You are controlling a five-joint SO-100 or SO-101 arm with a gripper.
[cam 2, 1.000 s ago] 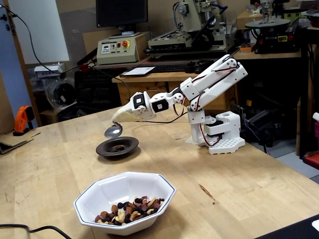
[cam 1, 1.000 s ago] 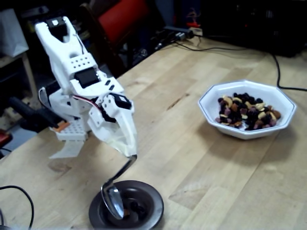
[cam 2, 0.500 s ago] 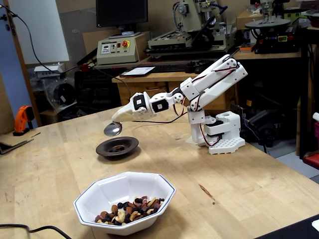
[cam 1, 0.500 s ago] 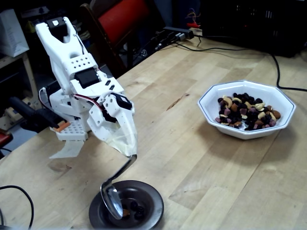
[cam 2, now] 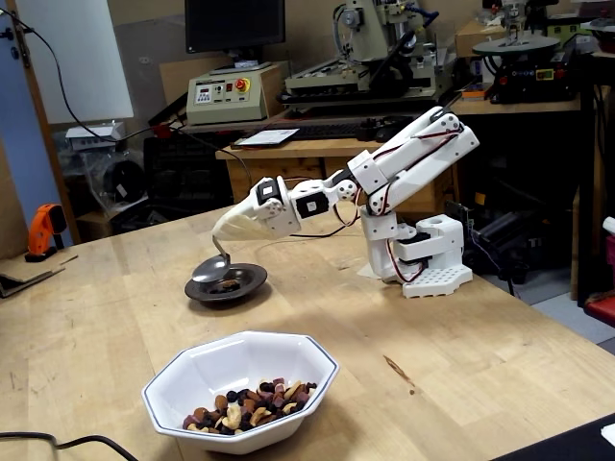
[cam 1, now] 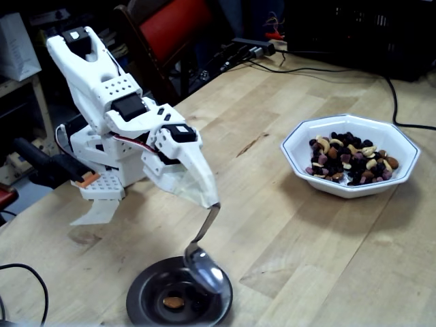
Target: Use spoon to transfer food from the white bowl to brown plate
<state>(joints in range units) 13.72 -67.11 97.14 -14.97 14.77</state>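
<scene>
The white arm's gripper (cam 1: 211,199) is shut on the thin handle of the silver spoon (cam 1: 204,269); it also shows in a fixed view (cam 2: 223,240). The spoon's oval bowl (cam 2: 209,273) hangs just over the dark brown plate (cam 1: 146,303), tipped down toward it. One tan nut (cam 1: 173,302) lies on the plate (cam 2: 252,284). The white octagonal bowl (cam 1: 409,146) stands to the right with trail mix (cam 1: 351,163) of cashews, almonds and dark raisins in it. In a fixed view the bowl (cam 2: 192,370) is at the front with the food (cam 2: 252,403) in it.
The arm's white base (cam 2: 423,259) stands on the wooden table (cam 1: 293,238). Black cables (cam 1: 392,95) run along the table's far edge, and another cable (cam 1: 27,272) loops at the near left. A red chair (cam 1: 174,27) stands behind the table. An orange tool (cam 2: 43,229) lies at the left.
</scene>
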